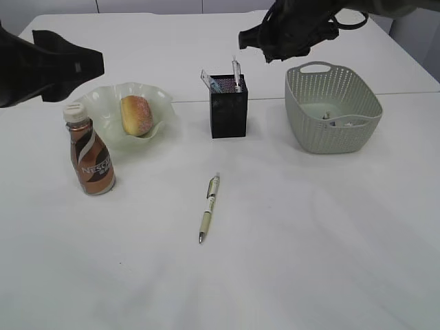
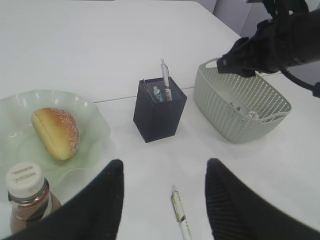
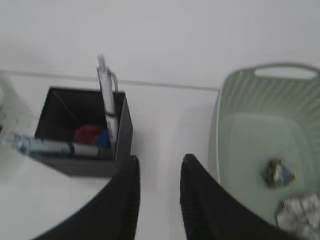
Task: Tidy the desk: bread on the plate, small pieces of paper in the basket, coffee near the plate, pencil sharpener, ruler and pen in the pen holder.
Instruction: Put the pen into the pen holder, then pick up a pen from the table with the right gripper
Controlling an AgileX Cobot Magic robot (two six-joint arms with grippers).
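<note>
Most of the tidying looks done, judging from how things lie on the bench (image 1: 289, 261). The bread (image 1: 136, 115) rests in the pale green plate (image 1: 159, 97), and the Nescafe coffee bottle (image 1: 90, 159) stands upright just beside that plate, below and ahead of the left gripper (image 2: 162, 200), whose jaws are spread apart and hold nothing. The small pieces of paper (image 3: 290, 195) lie on the floor of the grey-green basket (image 1: 368, 113), to the right of and beyond the right gripper (image 3: 159, 200). The jaws of the right gripper stand a little apart with nothing between them, hovering above the gap between the basket and the black pen holder (image 1: 228, 113), which sits to their left. In the pen holder a clear pen-like stick (image 3: 107, 102) stands upright against the wall nearest those jaws, another pen (image 3: 47, 146) leans across the far corner, and something red and blue (image 3: 91, 135) sits at the bottom, perhaps the pencil sharpener, though I cannot tell. Whether the ruler is among these I cannot say for certain. What plainly remains is the pen (image 1: 209, 207) lying flat on the open bench, directly ahead of the left jaws and between them in the left wrist view, well apart from the holder. It has yet to be picked up and dropped in.
</note>
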